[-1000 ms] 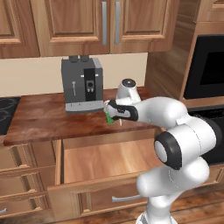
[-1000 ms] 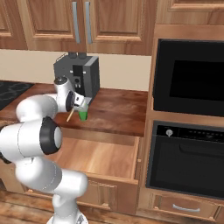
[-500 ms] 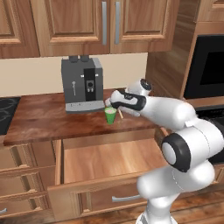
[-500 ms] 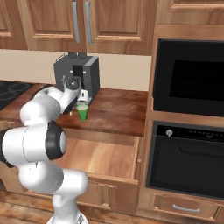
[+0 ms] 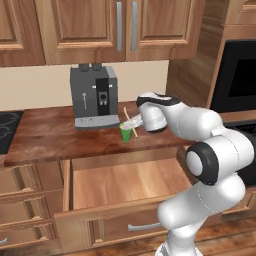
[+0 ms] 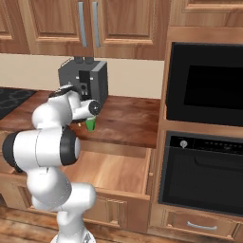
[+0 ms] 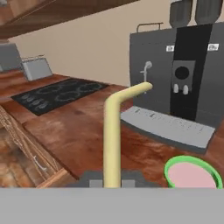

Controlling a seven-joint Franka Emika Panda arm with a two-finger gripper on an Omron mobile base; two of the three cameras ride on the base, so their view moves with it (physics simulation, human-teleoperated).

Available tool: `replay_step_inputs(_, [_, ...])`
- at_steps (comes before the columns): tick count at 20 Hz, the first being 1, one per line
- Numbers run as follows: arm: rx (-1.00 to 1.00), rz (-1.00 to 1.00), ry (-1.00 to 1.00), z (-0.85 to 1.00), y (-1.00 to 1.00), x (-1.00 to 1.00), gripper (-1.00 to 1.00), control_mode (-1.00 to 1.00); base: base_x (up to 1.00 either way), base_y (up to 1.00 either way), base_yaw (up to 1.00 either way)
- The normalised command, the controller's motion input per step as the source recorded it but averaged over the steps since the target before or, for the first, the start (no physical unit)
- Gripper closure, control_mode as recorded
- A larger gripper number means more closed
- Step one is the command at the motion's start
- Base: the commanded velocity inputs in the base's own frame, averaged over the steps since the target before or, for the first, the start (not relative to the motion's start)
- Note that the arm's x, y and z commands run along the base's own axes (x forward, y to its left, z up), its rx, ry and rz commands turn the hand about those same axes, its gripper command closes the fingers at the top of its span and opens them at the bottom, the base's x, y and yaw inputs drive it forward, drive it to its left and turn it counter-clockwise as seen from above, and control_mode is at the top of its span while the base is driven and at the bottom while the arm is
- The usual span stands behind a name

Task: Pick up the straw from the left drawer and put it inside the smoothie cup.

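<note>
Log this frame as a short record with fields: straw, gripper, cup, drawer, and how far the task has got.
straw: pale yellow stick with its bent end up, clamped in the gripper, tilted beside the cup, not in it
gripper: shut on the straw, beside the cup over the counter
smoothie cup: green, pink contents, upright on the wooden counter in front of the coffee machine
left drawer: pulled open, no items visible inside
task stage: straw picked up; insertion not yet done
</note>
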Motion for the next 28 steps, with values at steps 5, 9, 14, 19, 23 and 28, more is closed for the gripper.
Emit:
replay_step_inputs(5, [0.0, 0.18, -0.31, 0.16, 0.19, 0.12, 1.0, -1.0, 0.0, 0.0, 0.0])
replay_step_inputs(9, [0.0, 0.07, -0.29, 0.21, 0.13, 0.2, 1.0, -1.0, 0.0, 0.0, 0.0])
replay_step_inputs(14, [0.0, 0.02, -0.15, 0.24, 0.01, 0.14, 1.0, -1.0, 0.0, 0.0, 0.0])
replay_step_inputs(19, [0.02, 0.0, 0.03, 0.09, -0.01, 0.29, 1.0, -1.0, 0.0, 0.0, 0.0])
replay_step_inputs(23, [0.01, 0.0, 0.05, 0.24, -0.01, 0.11, 1.0, -1.0, 0.0, 0.0, 0.0])
replay_step_inputs(28, [0.0, 0.0, 0.0, 0.36, 0.0, 0.14, 1.0, -1.0, 0.0, 0.0, 0.0])
